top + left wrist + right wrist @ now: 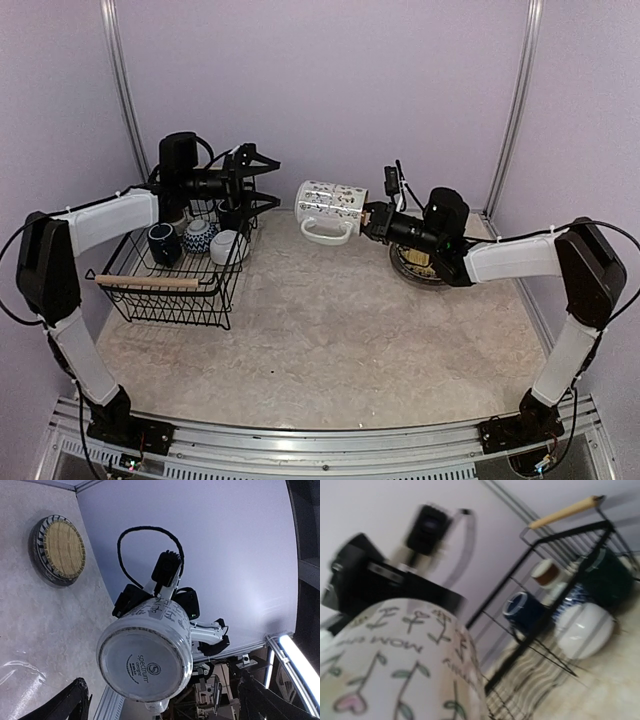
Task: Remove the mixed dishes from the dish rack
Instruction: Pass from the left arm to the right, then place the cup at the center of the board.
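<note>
Top external view: the dish rack (180,300) stands at the left, and several cups (199,237) inside it are not yet unloaded. The left gripper (272,185) hovers over the rack's far right corner, jaws spread wide and empty, forearm level. Just right of the rack, the white mug (328,205) hangs on its side, base toward the rack, because the right gripper (368,217) is clamped on its rim. That arm reaches in nearly horizontal. A round dish with a woven centre lies well right of the rack, probably the set-down area.
</note>
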`<state>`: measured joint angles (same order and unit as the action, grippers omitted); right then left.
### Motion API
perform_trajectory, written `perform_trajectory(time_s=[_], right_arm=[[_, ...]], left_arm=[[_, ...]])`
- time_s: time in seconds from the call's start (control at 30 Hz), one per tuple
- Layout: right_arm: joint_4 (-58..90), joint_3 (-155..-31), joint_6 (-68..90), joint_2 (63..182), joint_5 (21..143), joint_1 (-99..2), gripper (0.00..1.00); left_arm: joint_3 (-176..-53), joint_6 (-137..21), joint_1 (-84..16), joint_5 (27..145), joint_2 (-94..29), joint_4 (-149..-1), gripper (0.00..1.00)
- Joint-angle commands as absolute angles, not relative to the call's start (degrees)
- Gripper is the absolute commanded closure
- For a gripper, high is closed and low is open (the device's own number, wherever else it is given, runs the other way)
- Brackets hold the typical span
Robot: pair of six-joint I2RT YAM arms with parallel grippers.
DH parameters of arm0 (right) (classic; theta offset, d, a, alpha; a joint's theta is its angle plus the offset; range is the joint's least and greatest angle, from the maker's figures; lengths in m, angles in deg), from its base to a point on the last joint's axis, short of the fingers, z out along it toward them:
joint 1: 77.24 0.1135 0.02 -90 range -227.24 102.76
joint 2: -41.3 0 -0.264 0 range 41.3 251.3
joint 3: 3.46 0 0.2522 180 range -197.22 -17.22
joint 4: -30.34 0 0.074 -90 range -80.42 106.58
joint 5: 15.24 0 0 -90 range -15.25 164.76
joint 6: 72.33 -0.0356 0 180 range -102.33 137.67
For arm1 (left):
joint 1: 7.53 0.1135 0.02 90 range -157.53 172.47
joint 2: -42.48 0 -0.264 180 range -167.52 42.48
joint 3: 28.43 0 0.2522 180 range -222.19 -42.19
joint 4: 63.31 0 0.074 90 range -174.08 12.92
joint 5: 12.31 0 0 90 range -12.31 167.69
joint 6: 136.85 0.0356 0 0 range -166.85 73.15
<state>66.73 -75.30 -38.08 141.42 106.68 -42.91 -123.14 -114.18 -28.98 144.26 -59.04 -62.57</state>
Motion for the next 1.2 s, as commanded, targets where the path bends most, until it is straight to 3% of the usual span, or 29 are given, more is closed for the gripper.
perform_trajectory(time_s=[0.0,0.2,0.43,0.63,0.83,1.17], right_arm=[[58.8,-75.11,-31.01,135.52,101.35,-43.38,1.0],[38.56,-75.61,-21.23,130.64,89.98,-43.59,1.0],[14.36,-80.87,-13.78,129.63,73.45,-43.71,1.0],[-2.61,-91.58,-11.32,135.31,69.45,-43.9,1.0],[-18.34,-100.75,-10.06,140.61,63.89,-43.96,1.0],[-24.92,-87.76,-11.67,132.22,64.03,-47.35,1.0]], left_arm=[[-125.1,-97.49,-26.05,138.05,-53.46,-84.21,0.01],[-132.43,-81.91,-23.11,123.87,-49.14,-108.23,0.01],[-137.07,-73.4,-21.46,107.36,-45.11,-119.69,0.01],[-134.1,-71.27,-19.56,98.59,-38.89,-116.85,0.01],[-120.67,-70.39,-17.49,90.87,-28.35,-102.86,0.01],[-115.31,-71.82,-12.3,89.42,-23.62,-99.88,0.01]])
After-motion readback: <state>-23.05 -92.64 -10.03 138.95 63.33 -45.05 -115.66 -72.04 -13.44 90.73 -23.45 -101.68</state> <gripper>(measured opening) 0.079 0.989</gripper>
